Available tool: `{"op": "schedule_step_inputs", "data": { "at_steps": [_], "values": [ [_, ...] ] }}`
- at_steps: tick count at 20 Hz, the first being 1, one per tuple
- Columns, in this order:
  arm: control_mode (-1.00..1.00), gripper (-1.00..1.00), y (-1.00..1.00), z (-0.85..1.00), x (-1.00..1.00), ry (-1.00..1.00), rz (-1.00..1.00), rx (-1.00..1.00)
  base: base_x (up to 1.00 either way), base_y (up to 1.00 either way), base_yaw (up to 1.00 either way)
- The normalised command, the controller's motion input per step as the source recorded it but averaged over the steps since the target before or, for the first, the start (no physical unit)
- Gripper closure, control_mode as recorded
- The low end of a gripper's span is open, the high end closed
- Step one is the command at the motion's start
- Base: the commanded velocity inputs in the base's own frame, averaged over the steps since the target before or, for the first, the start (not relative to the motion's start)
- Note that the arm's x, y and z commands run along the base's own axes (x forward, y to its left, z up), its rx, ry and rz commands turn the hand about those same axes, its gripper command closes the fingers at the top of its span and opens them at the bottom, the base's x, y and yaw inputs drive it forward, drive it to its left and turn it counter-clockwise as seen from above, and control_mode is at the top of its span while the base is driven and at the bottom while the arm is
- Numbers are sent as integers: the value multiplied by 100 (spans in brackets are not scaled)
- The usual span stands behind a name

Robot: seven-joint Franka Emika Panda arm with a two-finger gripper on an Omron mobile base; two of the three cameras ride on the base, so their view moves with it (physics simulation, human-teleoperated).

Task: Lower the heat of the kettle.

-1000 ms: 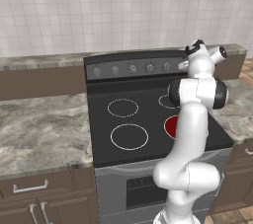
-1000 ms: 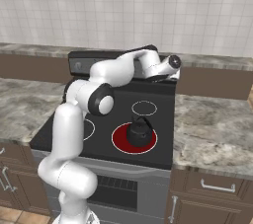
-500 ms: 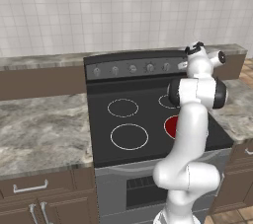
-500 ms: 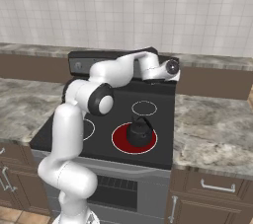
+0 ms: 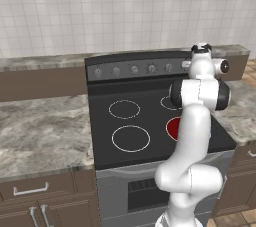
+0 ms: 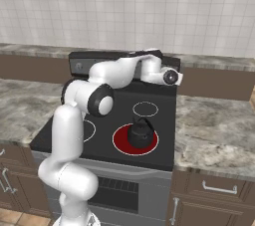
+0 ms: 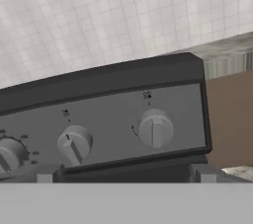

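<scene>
On red burner (image 6: pixel 122 143): kettle (image 6: pixel 139 132); gripper (image 7: pixel 123 176) near knobs (image 7: pixel 155 128).

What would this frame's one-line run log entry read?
kettle: on glowing burner | gripper: open, facing knobs | knob: untouched

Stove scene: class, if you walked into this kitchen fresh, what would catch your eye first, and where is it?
The red glowing burner at the stove's front right stands out most, with the small dark kettle sitting on it. Next comes the white arm, stretched over the cooktop to the control panel at the back. From the hand view, the rightmost knob sits nearly straight ahead.
</scene>
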Motion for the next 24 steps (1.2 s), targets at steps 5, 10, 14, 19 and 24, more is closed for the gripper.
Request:
{"op": "schedule_step_inputs", "data": {
  "at_steps": [5,10,14,19,24],
  "values": [
    [-100,-100,0,-3,0,-19,-5,3,0,0,0],
    [-100,-100,-2,-12,0,-10,-2,0,0,0,0],
    [-100,-100,0,0,0,-3,0,0,0,0,0],
    [-100,-100,0,0,0,0,0,0,0,0,0],
    [-100,-100,0,0,0,0,0,0,0,0,0]
  ]
}}
